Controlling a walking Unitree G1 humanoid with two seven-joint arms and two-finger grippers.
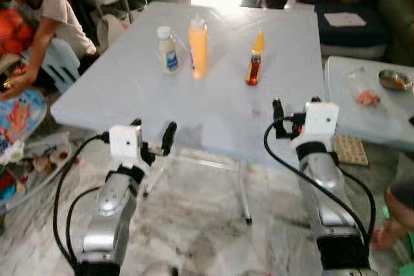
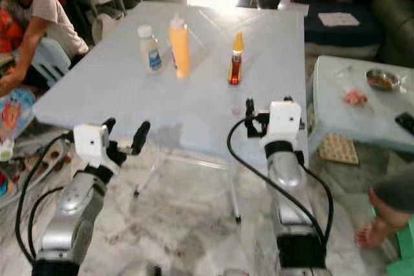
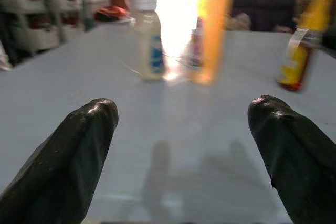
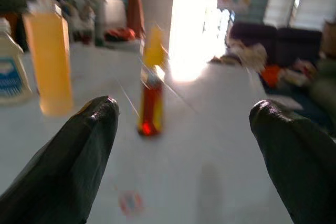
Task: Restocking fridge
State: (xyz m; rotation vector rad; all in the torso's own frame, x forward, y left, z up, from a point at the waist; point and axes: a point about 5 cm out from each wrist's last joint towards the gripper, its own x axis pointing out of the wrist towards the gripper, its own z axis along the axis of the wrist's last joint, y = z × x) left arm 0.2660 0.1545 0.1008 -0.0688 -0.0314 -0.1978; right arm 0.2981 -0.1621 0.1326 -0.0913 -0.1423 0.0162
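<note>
Table (image 1: pixel 129 95), blurred bottles (image 3: pixel 210 30), spread pincers (image 1: pixel 152 135)

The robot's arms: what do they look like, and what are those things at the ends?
Both arms are rounded silver metal with dark bands near the bottom. Each wrist carries a white boxy block, and looping black cables run alongside. The left hand and the right hand each end in two long black fingers with smooth, rounded, slightly glossy tips.
</note>
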